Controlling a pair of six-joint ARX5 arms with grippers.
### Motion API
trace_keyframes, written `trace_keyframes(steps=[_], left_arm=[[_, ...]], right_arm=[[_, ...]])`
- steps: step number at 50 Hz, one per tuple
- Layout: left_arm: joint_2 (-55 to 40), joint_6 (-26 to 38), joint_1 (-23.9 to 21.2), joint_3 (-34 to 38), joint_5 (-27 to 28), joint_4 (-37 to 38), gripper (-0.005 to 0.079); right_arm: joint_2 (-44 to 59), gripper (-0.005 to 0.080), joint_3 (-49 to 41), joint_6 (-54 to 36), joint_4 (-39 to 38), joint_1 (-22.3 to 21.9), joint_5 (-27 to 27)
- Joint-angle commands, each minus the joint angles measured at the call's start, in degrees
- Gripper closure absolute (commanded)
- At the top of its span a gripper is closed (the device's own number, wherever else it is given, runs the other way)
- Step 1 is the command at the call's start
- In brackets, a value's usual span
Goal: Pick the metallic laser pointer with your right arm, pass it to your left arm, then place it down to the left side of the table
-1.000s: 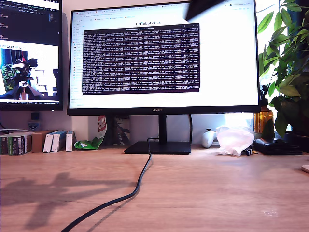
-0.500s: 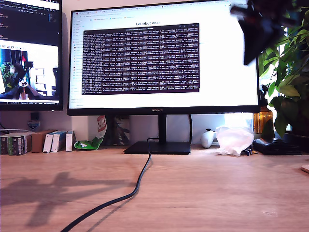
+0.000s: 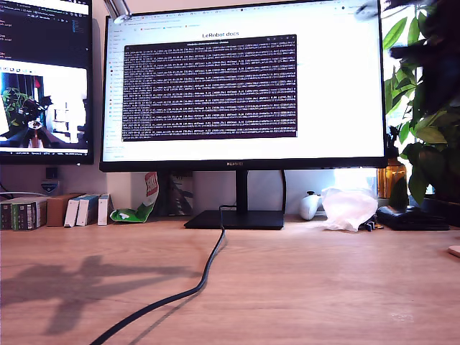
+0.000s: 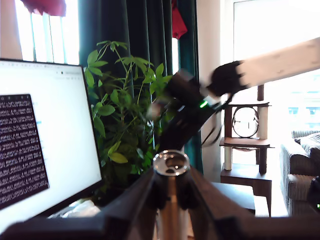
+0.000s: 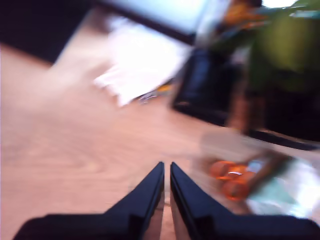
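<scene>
1. Daylight floods the window [image 4: 295, 75] beyond my first gripper [image 4: 170, 192], washing it out.
2. The second wrist view is heavily motion-blurred past my second gripper [image 5: 166, 172].
3. The monitor [image 3: 244, 83] glares; soft shadows cross the table [image 3: 323, 287].

Two lit monitors, a wide one [image 3: 243, 83] and a second monitor [image 3: 44, 79], stand against a pale wall [image 3: 316, 185] at the back of the wood-grain counter [image 3: 302, 287]. Beyond the first tool's tip, a leafy houseplant [image 4: 125, 125] stands before dark green curtains [image 4: 130, 40], with bright windows [image 4: 295, 90] on either side. A small wooden stand [image 4: 245, 150] and a grey sofa [image 4: 300, 170] sit by the window.
</scene>
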State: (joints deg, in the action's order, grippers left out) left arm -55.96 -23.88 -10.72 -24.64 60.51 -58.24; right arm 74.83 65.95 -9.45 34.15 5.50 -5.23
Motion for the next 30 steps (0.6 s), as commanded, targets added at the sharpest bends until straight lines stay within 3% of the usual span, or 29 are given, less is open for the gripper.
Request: trace_keyframes(steps=[1,17,30], left_arm=[[0.13,1.09,0.28,-1.01,0.11,0.92,0.0764],[0.13,13.99,0.48,-1.01,-6.71,18.6,0.0764],[-0.09,26.43,0.61,-6.05,-16.37,48.17,0.0764]], right_arm=[[-2.64,0.0765,-2.6,1.27,-2.27,-1.9,-0.26],[-17.07,0.0765,-16.57,2.23,-4.94,-7.82,0.52],[-29.14,0.0765,-23.23,2.03,-4.33,-7.87,3.63]])
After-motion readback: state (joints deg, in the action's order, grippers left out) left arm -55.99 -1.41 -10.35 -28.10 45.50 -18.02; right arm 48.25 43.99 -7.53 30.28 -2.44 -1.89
